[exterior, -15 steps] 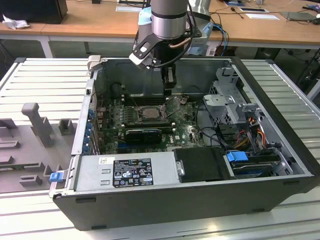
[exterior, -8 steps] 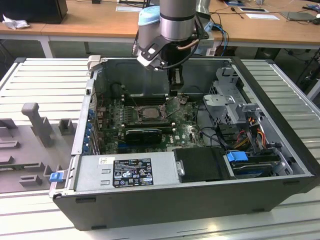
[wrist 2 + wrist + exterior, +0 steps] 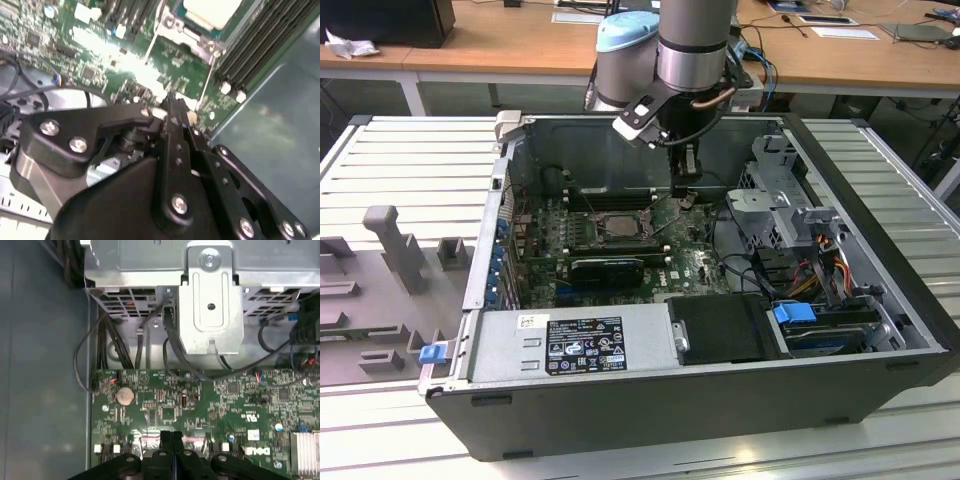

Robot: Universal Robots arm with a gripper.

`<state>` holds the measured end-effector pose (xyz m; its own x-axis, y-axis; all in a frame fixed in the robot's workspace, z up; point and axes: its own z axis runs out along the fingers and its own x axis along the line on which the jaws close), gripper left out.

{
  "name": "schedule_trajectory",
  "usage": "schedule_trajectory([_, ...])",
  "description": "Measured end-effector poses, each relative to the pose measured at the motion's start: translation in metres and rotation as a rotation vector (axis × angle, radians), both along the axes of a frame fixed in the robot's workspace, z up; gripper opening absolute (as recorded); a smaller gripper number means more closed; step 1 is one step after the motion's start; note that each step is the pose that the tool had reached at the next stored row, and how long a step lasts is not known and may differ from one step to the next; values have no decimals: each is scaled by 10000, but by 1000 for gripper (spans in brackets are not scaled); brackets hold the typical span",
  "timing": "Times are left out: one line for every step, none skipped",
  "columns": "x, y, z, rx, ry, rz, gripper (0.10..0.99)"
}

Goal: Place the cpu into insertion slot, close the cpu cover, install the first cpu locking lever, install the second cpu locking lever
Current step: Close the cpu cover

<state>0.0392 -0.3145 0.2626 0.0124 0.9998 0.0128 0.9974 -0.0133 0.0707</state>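
With the cpu (image 3: 212, 11) lying in the insertion slot (image 3: 596, 226) and the gripper (image 3: 175, 114), fingers pressed together on nothing, just beside a thin locking lever (image 3: 206, 80), a skewed push could slip off and gouge the board (image 3: 165, 400).

Silver arm (image 3: 695, 45), pale-blue cap (image 3: 625, 30), black gripper (image 3: 686, 190)

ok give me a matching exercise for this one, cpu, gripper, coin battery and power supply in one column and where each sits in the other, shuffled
Things
1. cpu
2. gripper
3. coin battery
4. power supply

Places
A. along the case wall nearest the exterior view's camera
B. within the metal socket frame
C. just above the green board, fingers together
D. on the green board, near the cable bundle

Pairs: 1-B, 2-C, 3-D, 4-A
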Motion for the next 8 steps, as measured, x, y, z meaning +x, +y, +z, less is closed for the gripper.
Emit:
schedule_trajectory([47,-6,-9,0,49,4,106])
schedule_trajectory([87,-16,-22,1,103,40,106])
schedule_trajectory([117,-19,-32,0,173,65,106])
schedule_trajectory([135,-20,-37,0,213,75,106])
schedule_trajectory([181,-22,-48,0,284,113,106])
schedule_trajectory([199,-22,-62,2,292,155,106])
schedule_trajectory([210,-23,-90,-1,295,218,106])
schedule_trajectory([217,-23,-105,-1,299,246,106])
